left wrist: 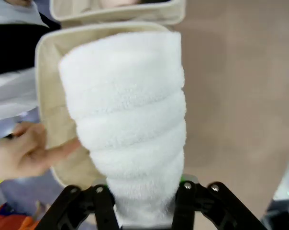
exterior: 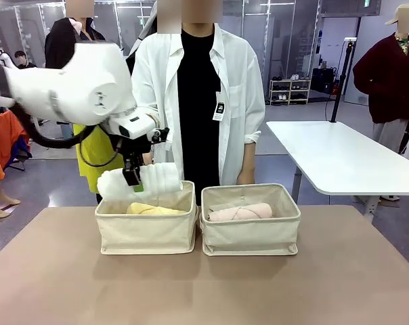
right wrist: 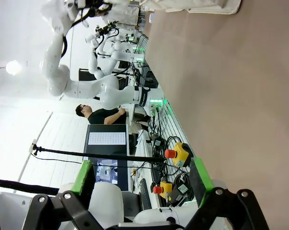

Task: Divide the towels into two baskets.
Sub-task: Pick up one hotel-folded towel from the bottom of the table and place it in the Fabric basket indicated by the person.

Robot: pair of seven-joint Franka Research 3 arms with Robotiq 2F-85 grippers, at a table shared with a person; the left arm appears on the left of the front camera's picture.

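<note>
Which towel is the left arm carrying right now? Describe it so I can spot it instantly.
Find the left cream canvas basket on the brown table. Just above its rim hangs a thick rolled white terry towel, pinched by the left gripper. Unlike the yellow rolled towel below, it is white and airborne.

The left gripper (exterior: 133, 181) holds the white towel (exterior: 145, 180) just above the left basket (exterior: 147, 230). A yellow towel (exterior: 152, 210) lies inside that basket.
</note>
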